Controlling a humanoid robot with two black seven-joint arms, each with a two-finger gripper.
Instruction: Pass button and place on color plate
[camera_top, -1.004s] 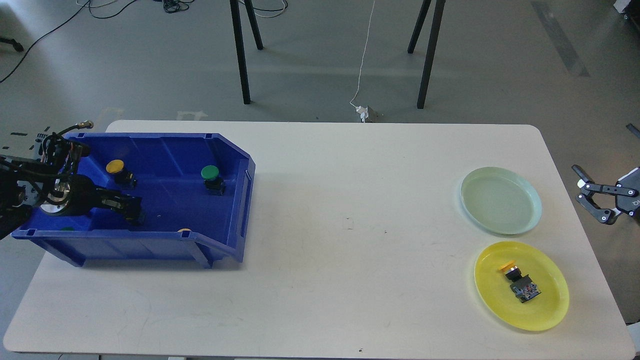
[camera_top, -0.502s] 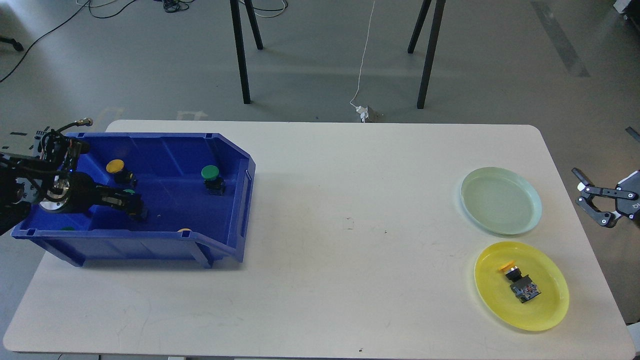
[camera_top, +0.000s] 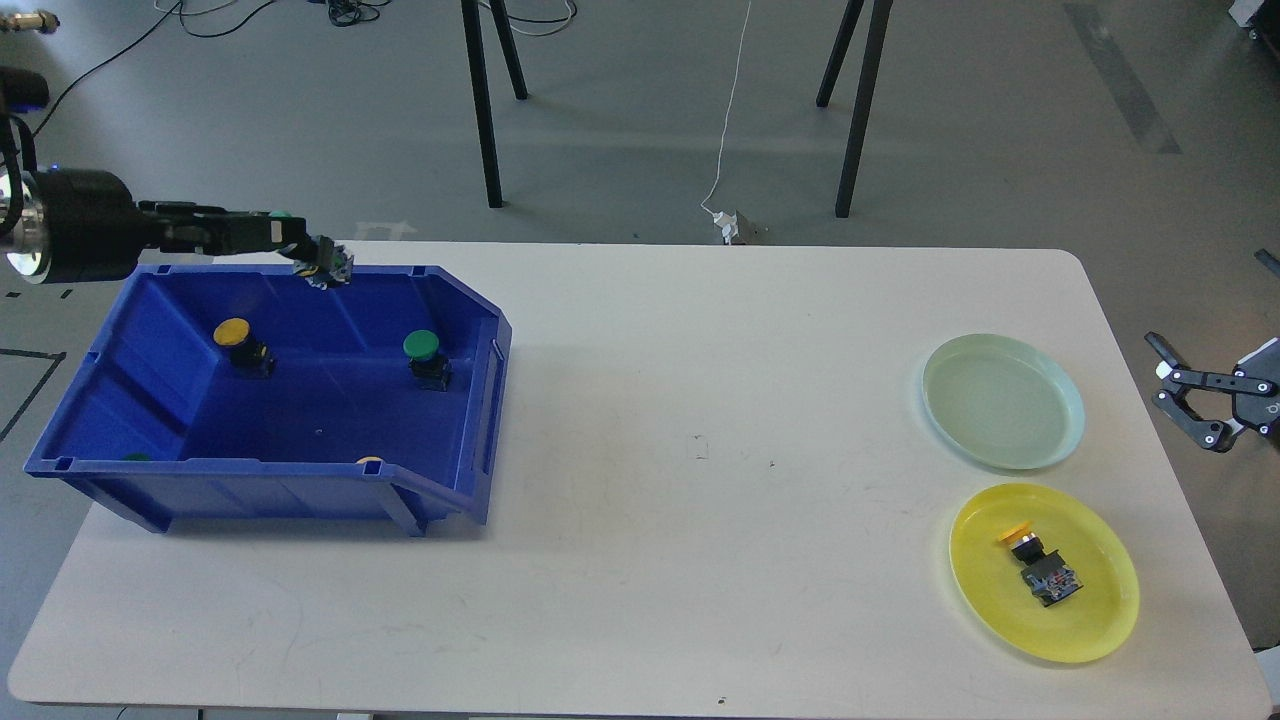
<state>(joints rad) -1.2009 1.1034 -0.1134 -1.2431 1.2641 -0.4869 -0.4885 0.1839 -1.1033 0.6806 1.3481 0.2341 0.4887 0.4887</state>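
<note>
My left gripper (camera_top: 312, 262) is raised above the back rim of the blue bin (camera_top: 470, 440) and is shut on a green button, whose dark body (camera_top: 328, 268) hangs from the fingers and whose green cap just shows behind them. In the bin lie a yellow button (camera_top: 236, 340), a green button (camera_top: 424, 354), and two more half hidden by the front wall, one green (camera_top: 134, 458) and one yellow (camera_top: 369, 461). The pale green plate (camera_top: 1003, 402) is bare. The yellow plate (camera_top: 1090, 620) holds a yellow button (camera_top: 1040, 568). My right gripper (camera_top: 1180, 398) is open at the table's right edge.
The white table (camera_top: 700, 450) runs between the bin and the plates. Black stand legs (camera_top: 480, 110) and a white cable (camera_top: 728, 130) are on the floor beyond the far edge.
My left gripper has risen out of the bin with a green button in its fingers and moved up and to the right, over the back rim. The right gripper has barely moved.
</note>
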